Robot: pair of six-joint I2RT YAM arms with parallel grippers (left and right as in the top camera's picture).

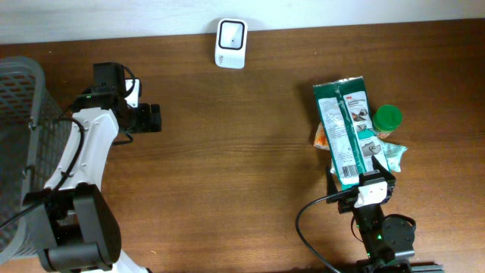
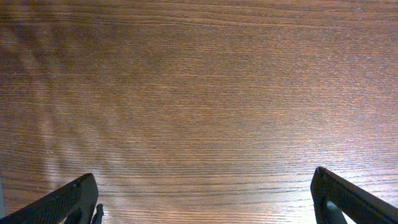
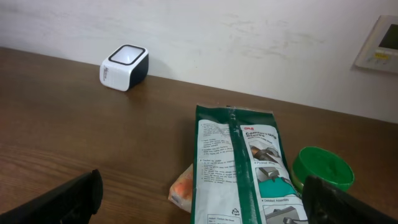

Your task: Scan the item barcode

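Pick not begun: left pincer (image 2: 205, 186) and right pincer (image 3: 200, 184) gape empty; right should grasp the green packet (image 3: 239, 162) next

arms: two, left arm (image 1: 79, 152) and right arm (image 1: 377, 227)
grippers: two, left gripper (image 2: 205, 202) and right gripper (image 3: 205, 205)
fingers (image 2: 62, 202) seen from each wrist: two
scanner (image 1: 230, 43): one, white
basket (image 1: 19, 98): one, grey mesh
table (image 1: 242, 152): one, brown wood
green packet (image 1: 342, 129): one
green lid (image 1: 388, 119): one, round
orange packet (image 1: 321, 136): one, mostly hidden under the green packet
teal wrapper (image 1: 394, 155): one, crumpled
wall panel (image 3: 380, 42): one
loose items by the right arm: four in all
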